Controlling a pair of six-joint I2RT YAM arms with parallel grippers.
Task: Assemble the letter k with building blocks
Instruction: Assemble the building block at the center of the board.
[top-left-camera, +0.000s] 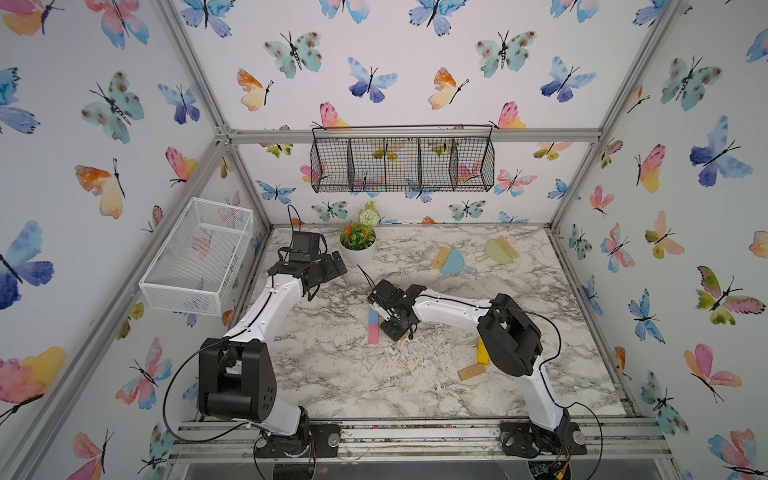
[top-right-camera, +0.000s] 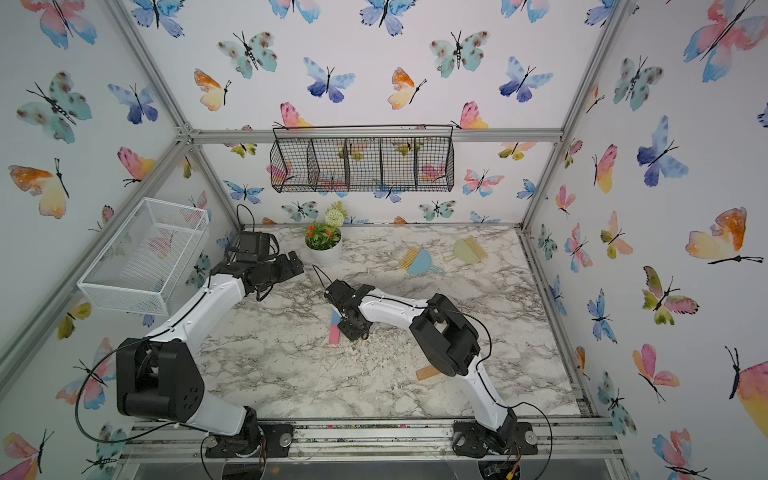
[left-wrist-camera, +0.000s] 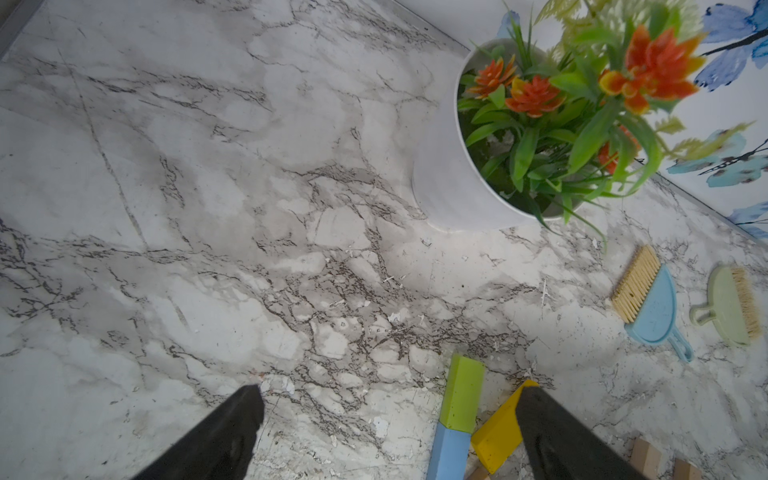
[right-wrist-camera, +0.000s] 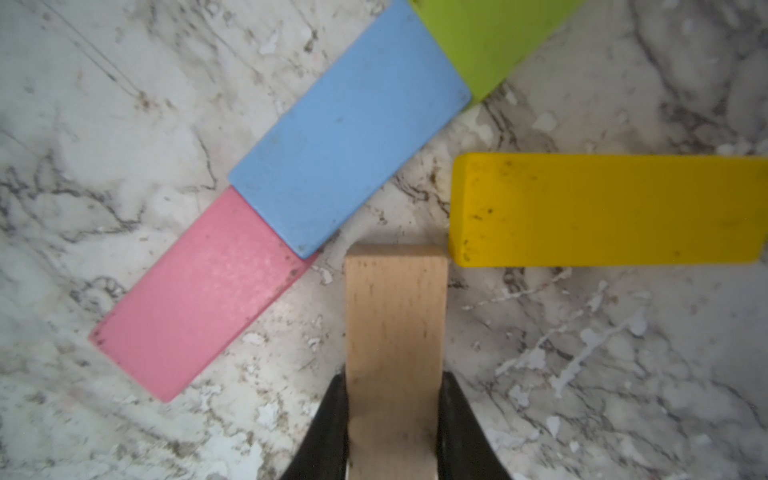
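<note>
The right gripper pinches a tan wood block near the tabletop's middle. The tan block's end is just beside a yellow block and an end-to-end pink block, light-blue block and lime-green block. The left gripper hangs spread wide toward the far left corner.

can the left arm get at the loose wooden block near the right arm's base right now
Probably not: the loose wooden block lies far across the table, and the right arm stretches between it and the open left hand.
</note>
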